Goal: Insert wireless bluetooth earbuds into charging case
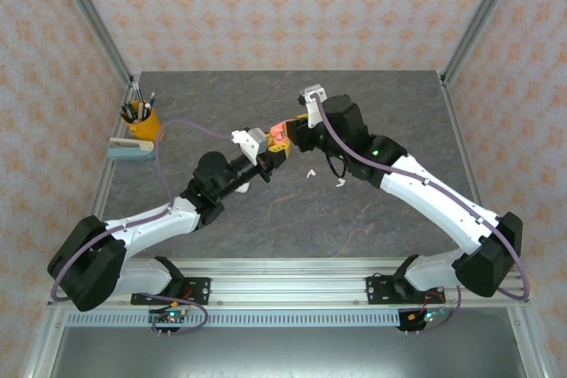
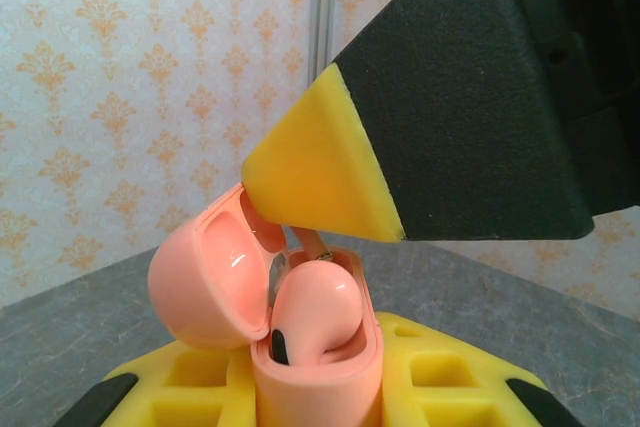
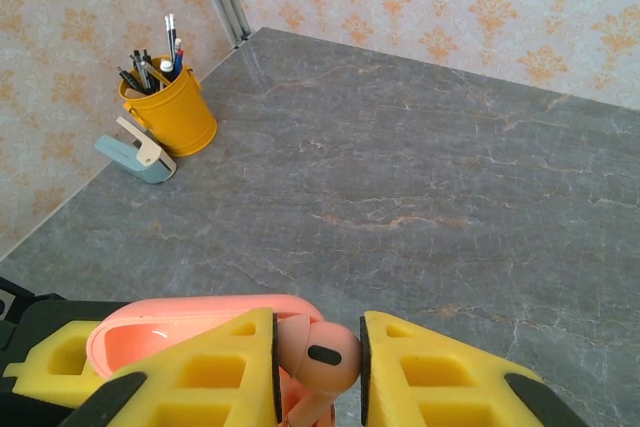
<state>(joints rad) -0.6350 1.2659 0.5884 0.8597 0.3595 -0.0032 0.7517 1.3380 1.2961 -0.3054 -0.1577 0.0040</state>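
Note:
My left gripper (image 2: 315, 402) is shut on a coral-pink charging case (image 2: 318, 387), held upright above the table with its lid (image 2: 205, 282) swung open to the left. One coral-pink earbud (image 2: 318, 312) sits in the case. My right gripper (image 3: 318, 359) is shut on a second coral-pink earbud (image 3: 322, 355), bud end up, stem pointing down at the case (image 3: 180, 322). That stem (image 2: 313, 244) shows under the right finger's yellow tip (image 2: 320, 172), at the case's rear slot. Both grippers meet mid-table around the case (image 1: 277, 128). Two white earbuds (image 1: 310, 173) (image 1: 340, 182) lie on the table.
A yellow cup of pens (image 1: 142, 119) (image 3: 170, 107) and a pale blue stapler (image 1: 131, 149) (image 3: 135, 152) stand at the table's far left. Metal frame posts (image 1: 106, 37) rise at the back corners, with patterned walls behind.

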